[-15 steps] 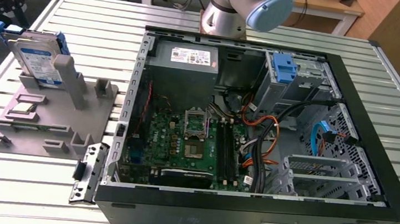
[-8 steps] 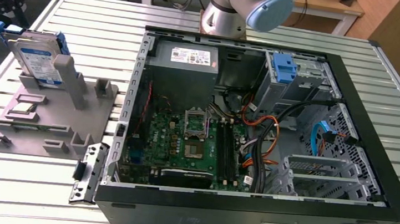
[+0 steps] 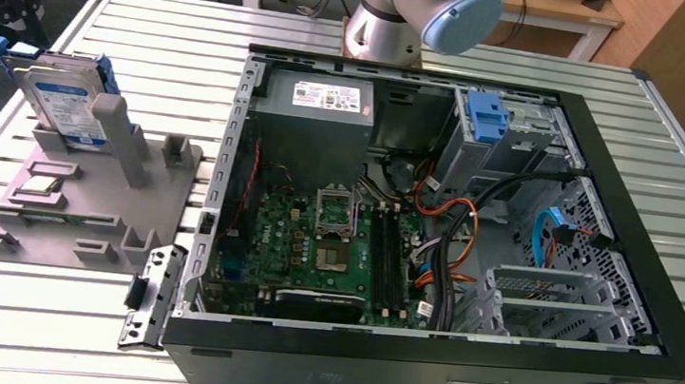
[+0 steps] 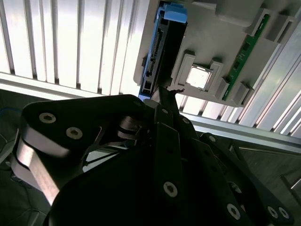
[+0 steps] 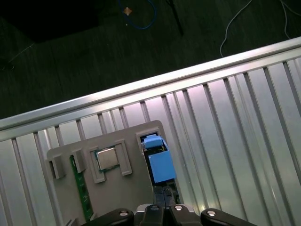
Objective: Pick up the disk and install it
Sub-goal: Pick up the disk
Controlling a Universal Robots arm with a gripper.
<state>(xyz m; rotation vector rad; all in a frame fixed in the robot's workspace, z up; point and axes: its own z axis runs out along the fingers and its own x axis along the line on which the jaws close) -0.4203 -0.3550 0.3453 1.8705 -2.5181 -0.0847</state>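
One ribbed aluminium table (image 3: 47, 343) carries an open black tower case (image 3: 664, 283), with green motherboard (image 3: 300, 235) and cables exposed. A grey moulded holder (image 3: 85, 213) lies beside the case, on the exterior view's left. Black claw (image 4: 164, 96) hangs close over the disk's end; apart or together, cannot tell. Contact unclear. Disk (image 3: 72, 106), silver and blue-railed, stands upright in a holder slot. A square chip (image 4: 196, 77) and a green memory stick (image 4: 250, 46) sit in neighbouring pockets.

Silver-grey cylindrical arm (image 3: 383, 20), pale-blue round joint cap (image 3: 463, 18). Matte black linkage gripper (image 4: 168, 94), silver screw heads (image 4: 170, 189) along links.
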